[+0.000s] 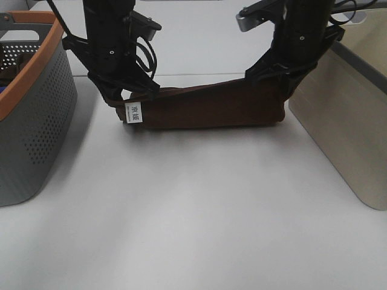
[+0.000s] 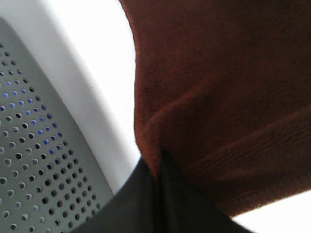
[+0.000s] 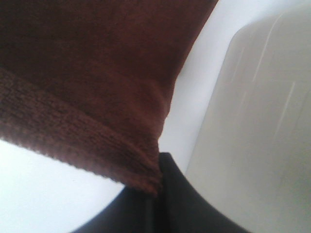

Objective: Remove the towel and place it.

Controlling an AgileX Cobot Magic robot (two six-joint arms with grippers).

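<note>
Towel (image 1: 211,110) is held stretched between two grippers, its lower edge down on the white table (image 1: 193,211). One corner, bearing a white label (image 1: 133,112), is clamped by the left gripper (image 1: 119,104); the opposite end is clamped by the right gripper (image 1: 278,92). A gray basket (image 1: 33,127) and a beige bin (image 1: 344,115) flank it.

Fine label print on towel (image 1: 211,109) too small for me to read. Basket (image 1: 42,109) cut off by exterior view's edge. Both wrist views slightly blurred.
</note>
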